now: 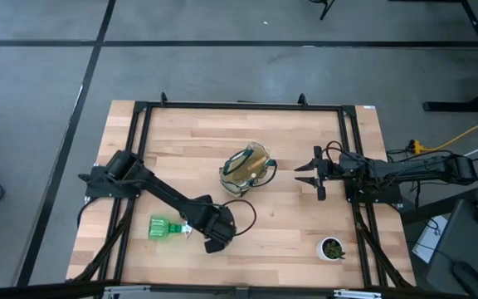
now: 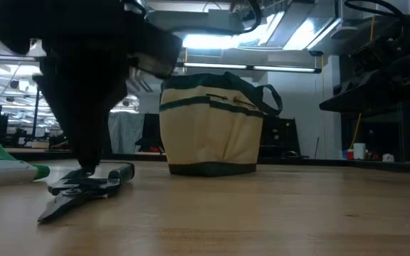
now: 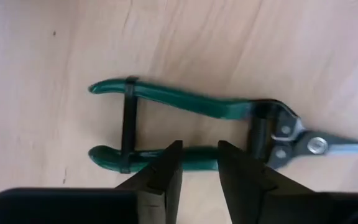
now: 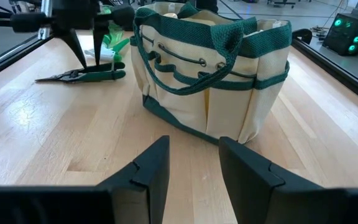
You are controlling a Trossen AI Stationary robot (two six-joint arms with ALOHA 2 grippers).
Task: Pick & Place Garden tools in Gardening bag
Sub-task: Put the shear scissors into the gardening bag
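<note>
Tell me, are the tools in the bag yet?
Something pale already pokes out of the gardening bag. The left gripper jaws straddle one green handle of the pruning shears, which lie on the table. The spray bottle still lies outside. The right gripper waits nearby.

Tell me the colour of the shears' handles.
Dark green handles on the pruning shears, with silvery metal blades; the left wrist view shows it best.

Cream bag [image 1: 246, 168] w/ green trim upright mid-bench. Green-handled shears [image 3: 216, 127] flat nr front edge, spray bottle [image 1: 166, 227] lying beside, front-left.
</note>
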